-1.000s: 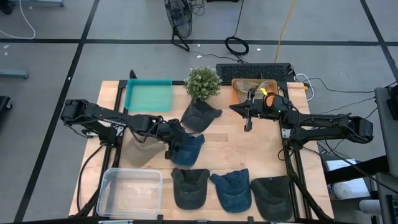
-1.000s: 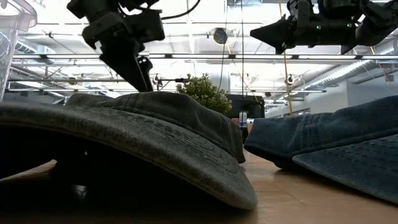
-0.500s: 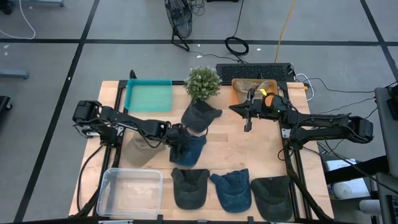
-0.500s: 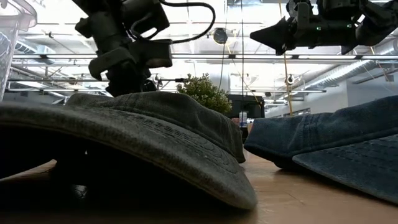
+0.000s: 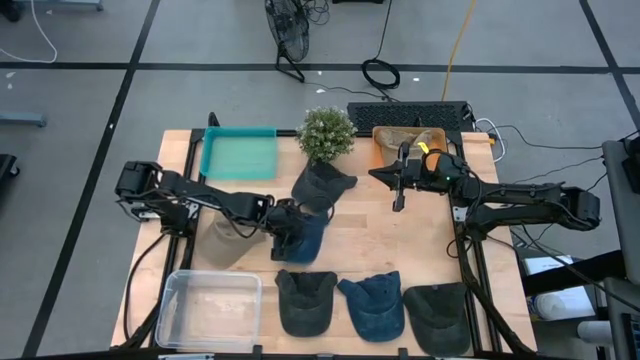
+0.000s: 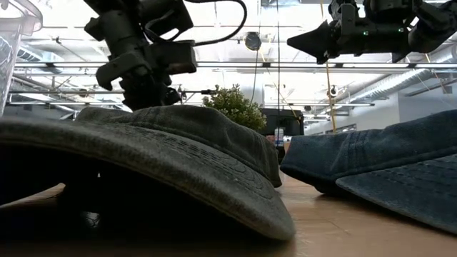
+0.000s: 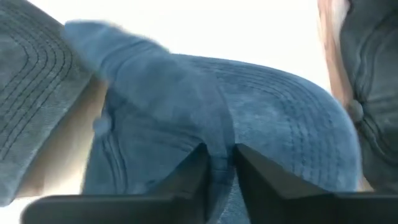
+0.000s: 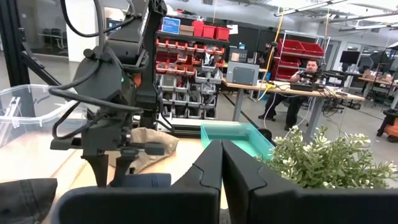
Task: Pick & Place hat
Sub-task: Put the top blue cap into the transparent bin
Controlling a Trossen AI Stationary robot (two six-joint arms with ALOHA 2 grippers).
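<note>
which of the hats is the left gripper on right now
The blue hat in the middle of the table, beside the tan hat. The left gripper pinches its fabric; the other blue hat lies untouched in the front row.

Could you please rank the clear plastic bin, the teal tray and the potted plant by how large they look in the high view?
1. Clear plastic bin: largest footprint.
2. Teal tray: clearly smaller than the bin.
3. Potted plant: smallest, though its foliage stands nearer the overhead camera, so it may look slightly bigger than it is.
</note>
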